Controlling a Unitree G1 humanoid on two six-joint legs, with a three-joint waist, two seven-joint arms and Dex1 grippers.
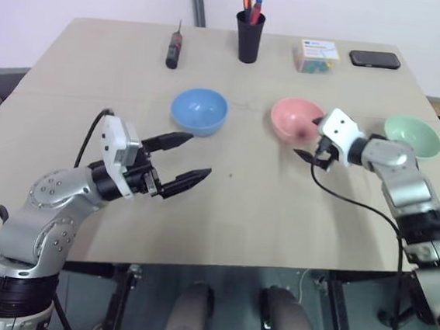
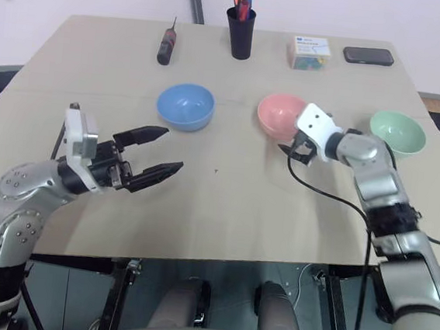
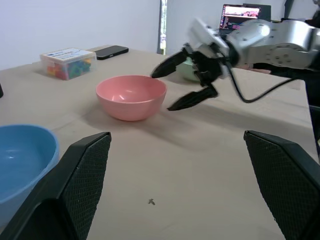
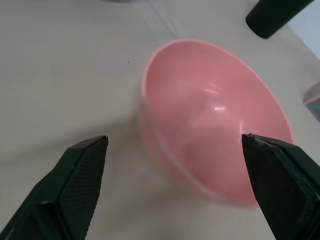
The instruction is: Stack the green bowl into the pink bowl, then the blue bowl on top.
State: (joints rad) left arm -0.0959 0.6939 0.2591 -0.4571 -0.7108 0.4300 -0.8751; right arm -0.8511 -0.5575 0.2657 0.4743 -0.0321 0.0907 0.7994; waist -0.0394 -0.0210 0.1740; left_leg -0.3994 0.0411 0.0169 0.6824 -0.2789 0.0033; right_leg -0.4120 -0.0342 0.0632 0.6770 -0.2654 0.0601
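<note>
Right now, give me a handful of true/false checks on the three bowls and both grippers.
1. The green bowl sits inside the pink bowl. False: it stands apart on the table, on the far side of the right arm.
2. The right gripper is at the pink bowl's rim, fingers open. True.
3. The left gripper holds the blue bowl. False: it is open and empty, short of the bowl.
4. All three bowls stand upright and unstacked. True.
5. The black cup of pens lies tipped over. False: it stands upright at the table's far edge.
</note>
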